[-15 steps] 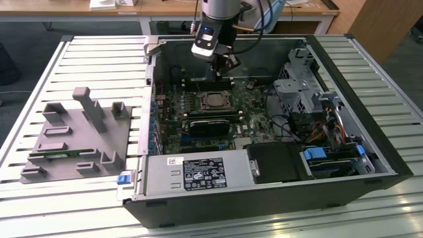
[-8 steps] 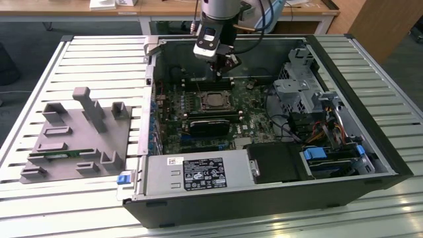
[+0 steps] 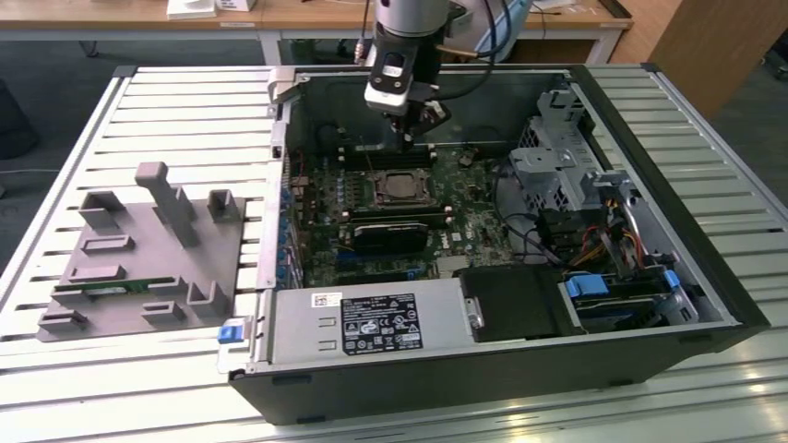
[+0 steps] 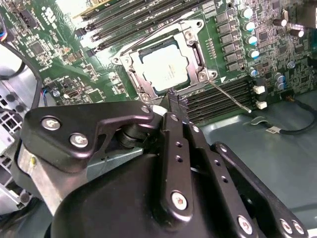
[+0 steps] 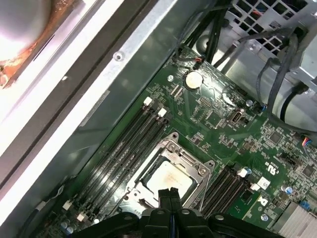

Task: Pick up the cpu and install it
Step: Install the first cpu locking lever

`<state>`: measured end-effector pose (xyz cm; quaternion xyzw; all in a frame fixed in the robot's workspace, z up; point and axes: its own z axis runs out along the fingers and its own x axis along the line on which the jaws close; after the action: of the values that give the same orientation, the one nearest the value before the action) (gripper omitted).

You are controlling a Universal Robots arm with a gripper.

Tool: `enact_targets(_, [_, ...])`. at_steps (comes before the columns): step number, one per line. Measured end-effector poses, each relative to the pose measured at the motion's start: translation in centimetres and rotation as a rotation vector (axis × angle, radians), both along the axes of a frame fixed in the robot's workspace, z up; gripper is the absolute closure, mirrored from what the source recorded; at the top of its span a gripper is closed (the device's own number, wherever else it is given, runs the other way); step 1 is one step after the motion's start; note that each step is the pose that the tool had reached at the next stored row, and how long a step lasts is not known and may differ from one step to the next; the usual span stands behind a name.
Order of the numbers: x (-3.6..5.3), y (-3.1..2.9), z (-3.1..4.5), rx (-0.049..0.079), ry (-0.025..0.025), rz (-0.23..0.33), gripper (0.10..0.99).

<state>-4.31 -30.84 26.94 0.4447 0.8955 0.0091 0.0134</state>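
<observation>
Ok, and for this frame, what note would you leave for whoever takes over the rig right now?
Grasp: the end effector is shut and holds nothing. It hangs above the far edge of the socket.
Parts: the cpu lies flat in the socket, silver top up, on the motherboard inside the open case.
Done: the cpu is in the socket and released.
Left: the thin socket lever sticks out sideways and looks unlatched. Full seating cannot be confirmed.
</observation>
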Motion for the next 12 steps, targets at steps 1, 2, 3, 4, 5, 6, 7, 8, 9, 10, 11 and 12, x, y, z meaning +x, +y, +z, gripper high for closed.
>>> enact_targets(1, [0.0,0.0,0.0,0.0,0.0,0.015,0.98])
enact_targets(2, [0.0,0.0,0.0,0.0,0.0,0.031,0.98])
enact_targets(3, [0.0,0.0,0.0,0.0,0.0,0.048,0.98])
enact_targets(4, [0.0,0.0,0.0,0.0,0.0,0.066,0.98])
enact_targets(5, [0.0,0.0,0.0,0.0,0.0,0.084,0.98])
enact_targets(6, [0.0,0.0,0.0,0.0,0.0,0.102,0.98])
enact_targets(7, [0.0,0.0,0.0,0.0,0.0,0.12,0.98])
enact_targets(8, [0.0,0.0,-0.01,0.0,-0.0001,0.138,0.98])
enact_targets(9, [0.0,0.0,-0.01,0.0,0.0,0.156,0.98])
enact_targets(10, [0.0,0.0,-0.01,0.0,-0.0001,0.175,0.98])
enact_targets(11, [0.0,0.0,-0.02,0.0,-0.0001,0.193,0.98])
enact_targets(12, [0.0,0.0,-0.02,0.0,0.0,0.211,0.98])
